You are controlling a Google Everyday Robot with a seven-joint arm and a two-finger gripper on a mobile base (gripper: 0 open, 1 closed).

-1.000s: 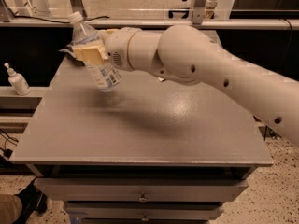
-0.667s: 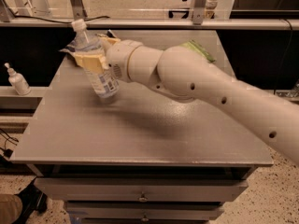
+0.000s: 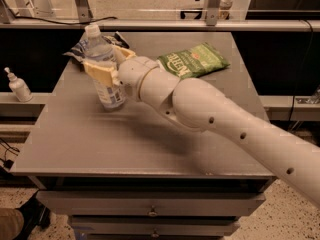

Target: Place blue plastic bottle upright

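Observation:
The blue plastic bottle [image 3: 104, 69] is clear with a white cap and a pale blue-and-white label. It stands nearly upright on the grey table [image 3: 90, 139] at the back left, its base on or just above the top. My gripper [image 3: 106, 68] is shut on the bottle around its middle, with a tan finger [image 3: 100, 72] across the front of it. My white arm reaches in from the lower right.
A green snack bag [image 3: 194, 60] lies at the back right of the table. A dark crumpled bag [image 3: 80, 48] lies behind the bottle. A small white pump-top bottle [image 3: 19, 86] stands on a ledge left of the table. A rail runs behind.
The bottle has tipped from tilted to nearly upright and come down toward the table top. My arm has swung lower and the green bag now shows behind it.

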